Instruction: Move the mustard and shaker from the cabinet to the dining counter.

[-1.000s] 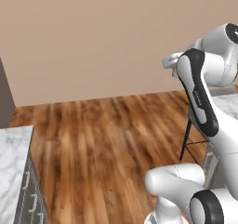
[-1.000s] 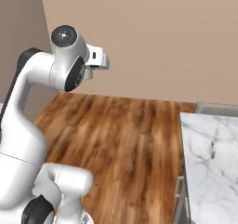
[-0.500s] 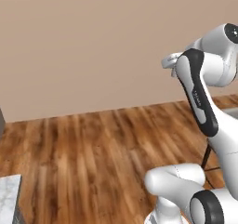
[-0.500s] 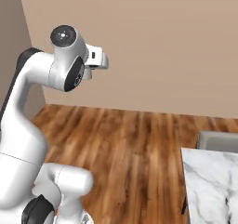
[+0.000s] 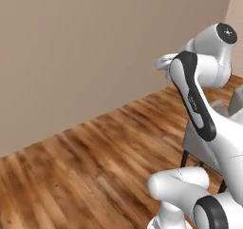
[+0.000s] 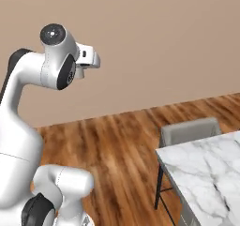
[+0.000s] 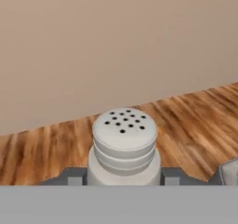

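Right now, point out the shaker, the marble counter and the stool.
shaker (image 7: 124, 135): hand view, on its perforated domed top.
marble counter (image 6: 206, 169): right base view, on the bare white veined top.
stool (image 6: 190, 131): right base view, on its grey padded backrest.

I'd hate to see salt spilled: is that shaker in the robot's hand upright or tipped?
Upright relative to the hand: the shaker sits between the gripper fingertips, holed top facing the camera. True tilt: cannot tell.

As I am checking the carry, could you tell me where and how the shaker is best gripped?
Grip the shaker on its straight round body below the stepped, holed cap, with a finger on each opposite side. The gripper holds it that way, upright; the cap's ridges look less even to clamp.
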Controlling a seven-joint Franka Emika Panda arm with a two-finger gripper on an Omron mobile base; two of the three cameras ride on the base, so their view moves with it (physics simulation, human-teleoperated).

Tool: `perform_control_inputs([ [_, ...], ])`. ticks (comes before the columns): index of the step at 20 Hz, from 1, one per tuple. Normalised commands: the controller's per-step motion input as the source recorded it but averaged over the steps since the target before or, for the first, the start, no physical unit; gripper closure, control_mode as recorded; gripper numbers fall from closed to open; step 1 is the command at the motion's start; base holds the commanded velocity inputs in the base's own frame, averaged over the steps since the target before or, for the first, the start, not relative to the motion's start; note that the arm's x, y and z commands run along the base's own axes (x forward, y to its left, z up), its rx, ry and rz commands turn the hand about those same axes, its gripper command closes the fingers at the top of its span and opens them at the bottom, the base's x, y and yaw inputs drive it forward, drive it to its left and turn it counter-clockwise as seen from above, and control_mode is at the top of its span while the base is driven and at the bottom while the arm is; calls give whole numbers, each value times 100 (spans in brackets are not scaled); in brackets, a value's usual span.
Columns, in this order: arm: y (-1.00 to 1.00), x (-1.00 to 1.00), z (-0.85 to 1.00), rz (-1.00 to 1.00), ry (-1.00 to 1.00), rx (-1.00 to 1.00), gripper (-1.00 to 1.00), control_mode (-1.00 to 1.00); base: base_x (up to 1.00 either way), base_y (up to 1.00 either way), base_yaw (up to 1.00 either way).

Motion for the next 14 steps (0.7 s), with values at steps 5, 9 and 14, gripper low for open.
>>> perform_control_inputs([
  [5,0,0,0,0,0,0,100,100,43,52,-81],
  [9,0,0,0,0,0,0,100,100,62,74,-71],
  [14,0,0,0,0,0,0,100,100,90,96,-59],
])
